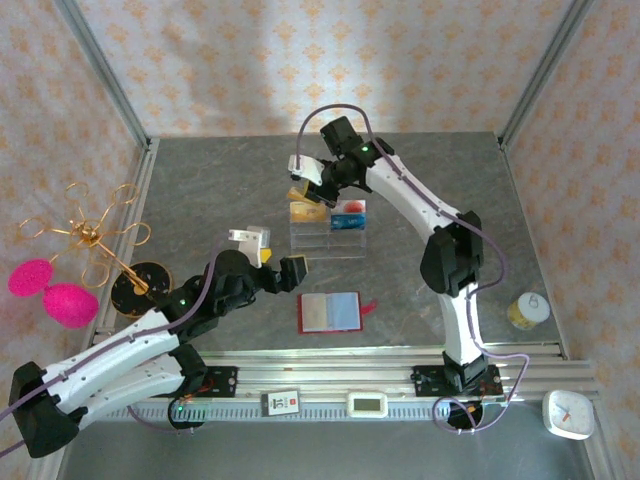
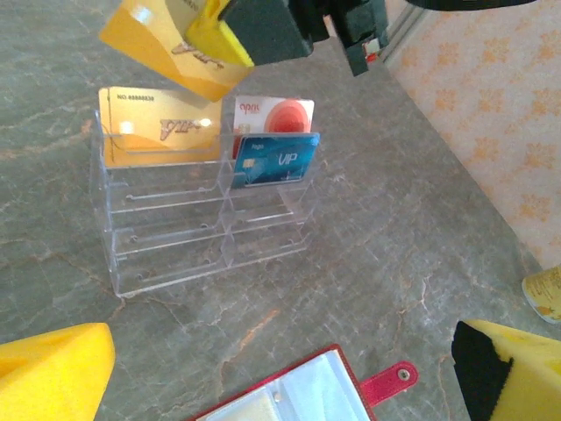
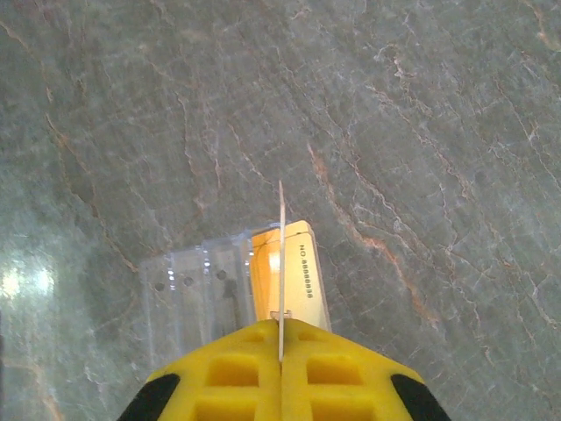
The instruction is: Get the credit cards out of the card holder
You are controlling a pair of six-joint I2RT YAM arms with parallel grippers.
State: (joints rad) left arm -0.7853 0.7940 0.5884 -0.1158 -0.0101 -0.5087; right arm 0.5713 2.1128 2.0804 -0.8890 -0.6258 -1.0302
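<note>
The card holder [image 1: 330,312] lies open on the table, a dark red wallet with pale clear sleeves and a snap tab [image 2: 393,381]. No dark credit card is visible in its sleeves. My left gripper [image 1: 272,258] hovers open just behind the card holder [image 2: 307,399], yellow fingers [image 2: 53,377] wide apart. My right gripper [image 1: 305,182] is shut on a gold card [image 2: 171,48], seen edge-on [image 3: 281,254], above the back left of a clear acrylic stand [image 1: 328,235]. The stand holds another gold card [image 2: 158,132], a blue VIP card [image 2: 276,160] and a white-and-red card [image 2: 276,110].
A white-lidded jar [image 1: 527,311] stands at the right. A gold wire ornament [image 1: 95,240] with pink balls [image 1: 55,290] sits at the left. An aluminium rail [image 1: 400,355] runs along the near edge, and patterned walls enclose the table.
</note>
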